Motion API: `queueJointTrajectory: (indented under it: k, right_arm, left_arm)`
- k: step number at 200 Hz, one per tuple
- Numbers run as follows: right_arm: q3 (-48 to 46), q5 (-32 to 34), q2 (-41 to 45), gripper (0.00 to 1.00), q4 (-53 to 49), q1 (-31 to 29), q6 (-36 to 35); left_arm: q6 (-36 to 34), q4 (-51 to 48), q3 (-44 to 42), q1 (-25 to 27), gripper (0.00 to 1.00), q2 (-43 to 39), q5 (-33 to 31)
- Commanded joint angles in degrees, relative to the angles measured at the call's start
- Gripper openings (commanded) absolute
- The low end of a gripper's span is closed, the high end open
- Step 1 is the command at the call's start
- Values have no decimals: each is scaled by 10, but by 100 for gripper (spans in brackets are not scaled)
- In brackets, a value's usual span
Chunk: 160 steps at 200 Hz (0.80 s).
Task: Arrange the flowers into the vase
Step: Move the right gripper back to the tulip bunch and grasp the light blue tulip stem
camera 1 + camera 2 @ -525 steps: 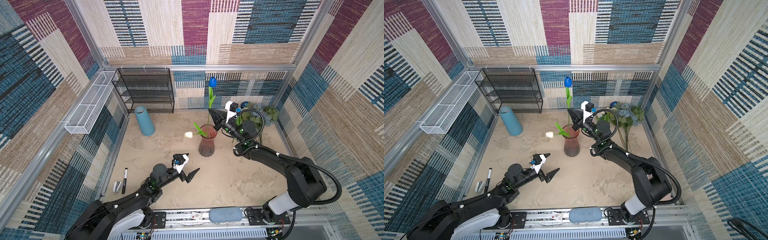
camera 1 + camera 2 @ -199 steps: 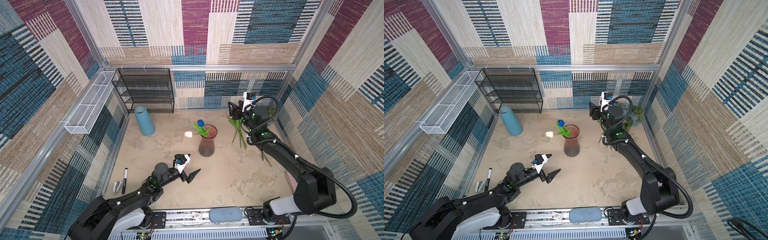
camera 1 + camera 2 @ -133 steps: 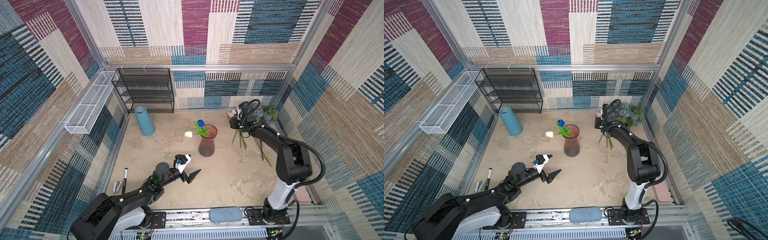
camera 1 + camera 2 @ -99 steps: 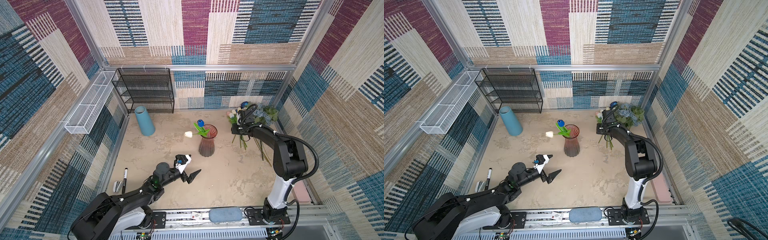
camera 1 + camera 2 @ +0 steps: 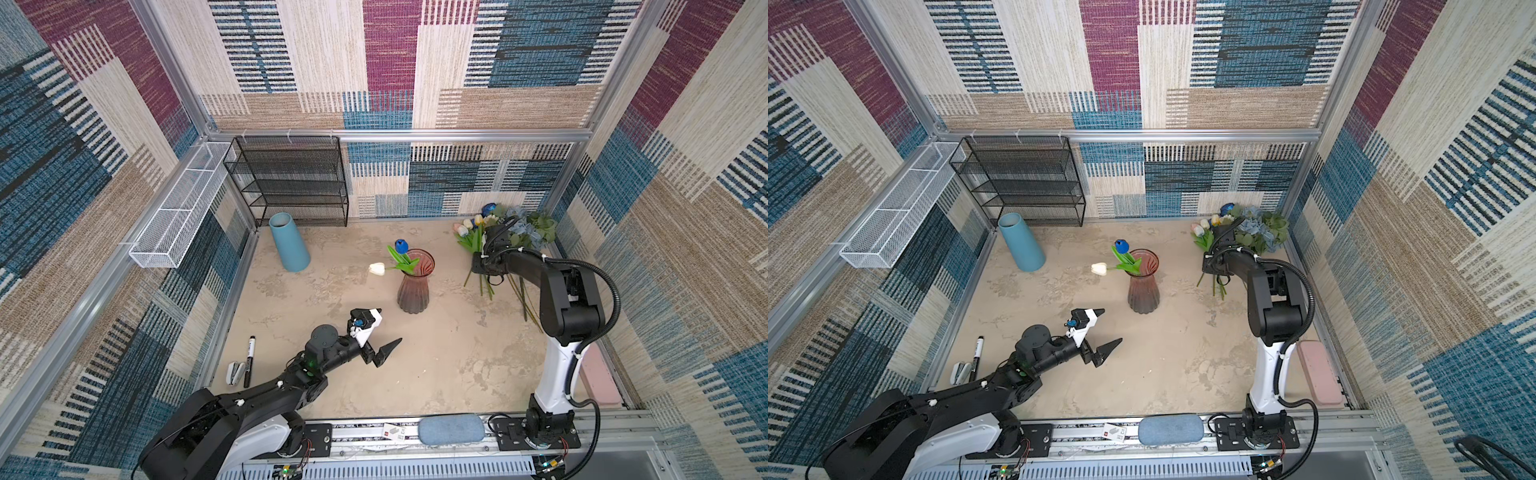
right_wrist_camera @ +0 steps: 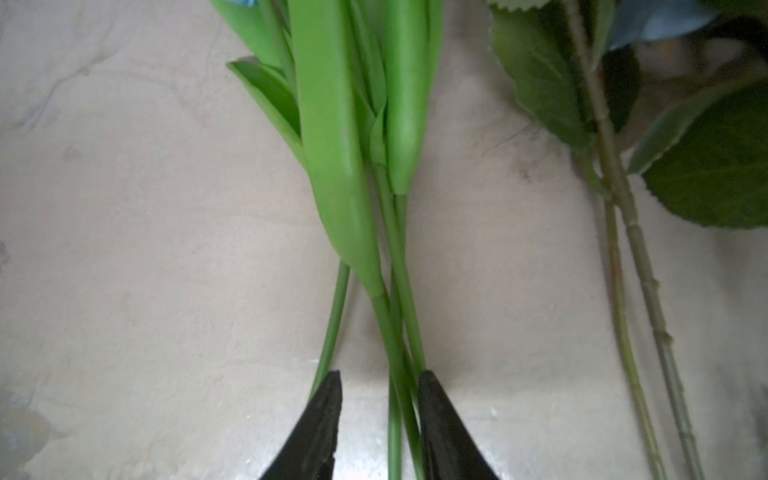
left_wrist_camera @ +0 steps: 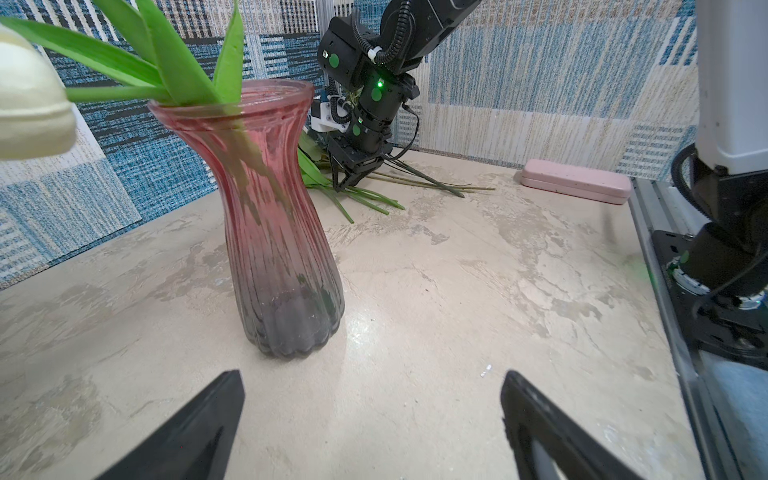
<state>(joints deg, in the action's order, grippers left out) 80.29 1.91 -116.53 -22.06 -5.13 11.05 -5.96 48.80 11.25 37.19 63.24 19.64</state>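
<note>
The pink ribbed glass vase (image 5: 413, 286) (image 5: 1143, 286) (image 7: 274, 232) stands mid-table, holding a white tulip (image 5: 377, 269) that leans left and a blue tulip (image 5: 401, 246). More flowers (image 5: 467, 226) (image 5: 1202, 226) lie at the back right: pink and yellow tulips beside a dusty-blue bunch (image 5: 523, 228). My right gripper (image 5: 478, 270) (image 5: 1210, 270) (image 6: 379, 376) points down onto their green stems (image 6: 399, 266). Its jaws stand narrowly apart, with stems between them beside one finger. My left gripper (image 5: 388, 326) (image 5: 1111, 325) (image 7: 371, 376) hovers wide open and empty in front of the vase.
A blue cylinder (image 5: 289, 243) and a black wire shelf (image 5: 291, 183) stand at the back left. A white wire basket (image 5: 178, 208) hangs on the left wall. A marker (image 5: 250, 361) lies front left. A pink case (image 5: 1316, 370) lies by the right wall.
My right arm left the vase, where the blue tulip now sits low, swung to the flower pile, and dropped onto the stems with its jaws part open around them. The left arm stayed put.
</note>
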Motion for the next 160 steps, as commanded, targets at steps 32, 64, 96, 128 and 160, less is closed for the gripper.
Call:
queueJointTrajectory:
  k: [32, 64, 96, 128, 160]
  right_arm:
    - [22, -2, -33, 25, 2, 0, 1]
    - [17, -2, -25, 19, 6, 0, 4]
    - [14, -5, 1, 12, 4, 1, 0]
    - [5, -37, 38, 8, 6, 0, -2]
    - [7, -56, 65, 9, -4, -1, -4]
  left_arm:
    - [-9, 7, 5, 0, 99, 6, -4]
    - [-9, 3, 4, 0, 99, 0, -6]
    - [-9, 2, 4, 0, 99, -1, -6]
    - [-7, 3, 4, 0, 99, 0, -5]
    - [-6, 4, 4, 0, 99, 1, -6]
